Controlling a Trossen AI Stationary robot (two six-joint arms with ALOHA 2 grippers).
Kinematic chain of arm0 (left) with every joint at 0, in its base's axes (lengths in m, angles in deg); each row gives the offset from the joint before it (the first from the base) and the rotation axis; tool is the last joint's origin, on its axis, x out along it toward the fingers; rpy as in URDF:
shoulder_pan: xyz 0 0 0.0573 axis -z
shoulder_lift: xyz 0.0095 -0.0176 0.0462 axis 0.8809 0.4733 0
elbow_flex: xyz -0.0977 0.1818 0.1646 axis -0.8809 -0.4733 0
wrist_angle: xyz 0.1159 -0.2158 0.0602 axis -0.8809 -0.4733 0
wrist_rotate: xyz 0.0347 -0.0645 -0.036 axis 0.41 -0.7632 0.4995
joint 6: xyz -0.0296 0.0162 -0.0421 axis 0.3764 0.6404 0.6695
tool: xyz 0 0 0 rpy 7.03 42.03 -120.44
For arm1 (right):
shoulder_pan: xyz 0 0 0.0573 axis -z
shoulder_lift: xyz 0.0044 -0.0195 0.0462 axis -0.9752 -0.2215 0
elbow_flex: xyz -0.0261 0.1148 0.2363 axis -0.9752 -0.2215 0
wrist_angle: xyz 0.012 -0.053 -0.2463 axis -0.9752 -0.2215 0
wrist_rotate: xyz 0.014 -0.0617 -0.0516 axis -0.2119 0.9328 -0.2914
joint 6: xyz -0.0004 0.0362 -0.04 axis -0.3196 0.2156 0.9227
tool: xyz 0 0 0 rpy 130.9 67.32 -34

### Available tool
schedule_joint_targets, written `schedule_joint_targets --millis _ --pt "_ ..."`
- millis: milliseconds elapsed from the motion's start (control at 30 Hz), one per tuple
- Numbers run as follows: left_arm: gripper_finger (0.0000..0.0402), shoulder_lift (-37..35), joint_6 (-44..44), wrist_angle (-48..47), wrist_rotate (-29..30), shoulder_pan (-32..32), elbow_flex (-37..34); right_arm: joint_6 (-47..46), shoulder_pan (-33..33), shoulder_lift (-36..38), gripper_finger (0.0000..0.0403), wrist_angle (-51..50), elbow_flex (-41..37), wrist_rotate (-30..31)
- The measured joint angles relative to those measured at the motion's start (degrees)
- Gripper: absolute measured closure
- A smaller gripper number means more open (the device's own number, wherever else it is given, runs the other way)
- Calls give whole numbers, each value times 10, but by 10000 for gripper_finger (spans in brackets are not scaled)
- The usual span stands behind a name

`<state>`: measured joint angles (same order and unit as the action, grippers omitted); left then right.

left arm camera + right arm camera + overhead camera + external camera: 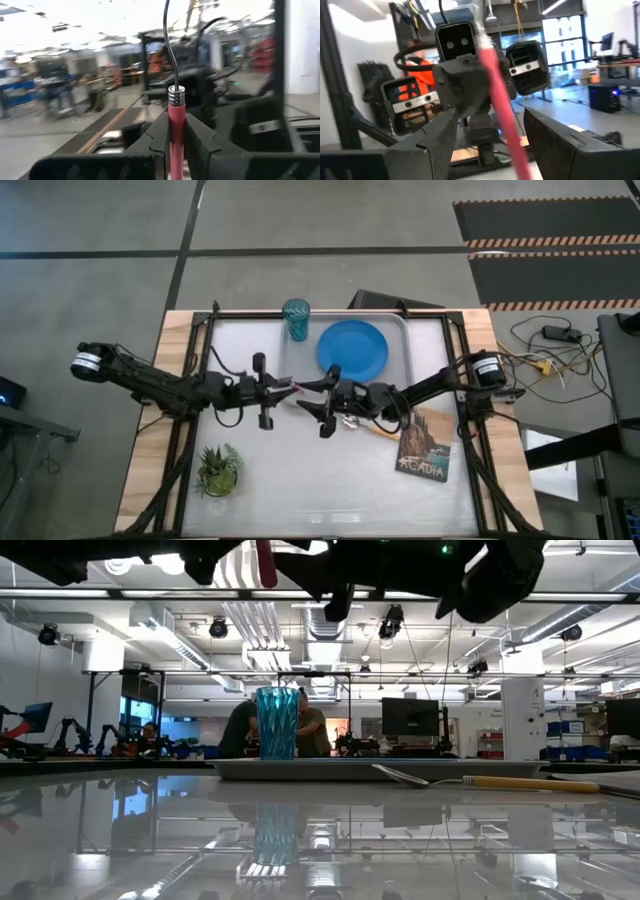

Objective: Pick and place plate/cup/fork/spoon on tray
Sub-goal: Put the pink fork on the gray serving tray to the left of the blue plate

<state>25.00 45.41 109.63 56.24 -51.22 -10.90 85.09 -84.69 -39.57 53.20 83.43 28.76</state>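
Note:
The fork (175,120) has a pink-red handle and is held in my shut left gripper (284,389) above the table's middle. It stands steeply, tines up. My right gripper (309,396) faces it from the right and is open. In the right wrist view its fingers stand on either side of the lower handle (512,135) without touching. The orange-handled spoon (372,428) lies flat on the table below my right gripper. The teal cup (296,318) stands upright and the blue plate (352,348) lies flat on the grey tray (425,330). My left gripper pinches the fork's pink handle (175,142) between its two fingers, below the metal collar (175,91). The fingers come level from the table's left and lie across the handle. The fork is lifted clear of the table, steeply tilted, its thin metal neck pointing up.
A dark picture book (424,446) lies at the right, near the spoon's handle. A small potted plant (218,470) stands at the near left. The tray fills the far middle of the table.

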Motion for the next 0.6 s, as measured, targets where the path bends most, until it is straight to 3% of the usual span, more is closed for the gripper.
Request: schedule_joint_targets --millis 200,367,600 --pt "384 0 0 -26 95 0 0 28 -4 52 186 -122 0 63" --pt "384 -1 0 -26 101 0 0 41 -9 91 186 -201 0 96" --pt "384 -2 1 -25 109 0 0 124 -48 90 186 -218 11 168"
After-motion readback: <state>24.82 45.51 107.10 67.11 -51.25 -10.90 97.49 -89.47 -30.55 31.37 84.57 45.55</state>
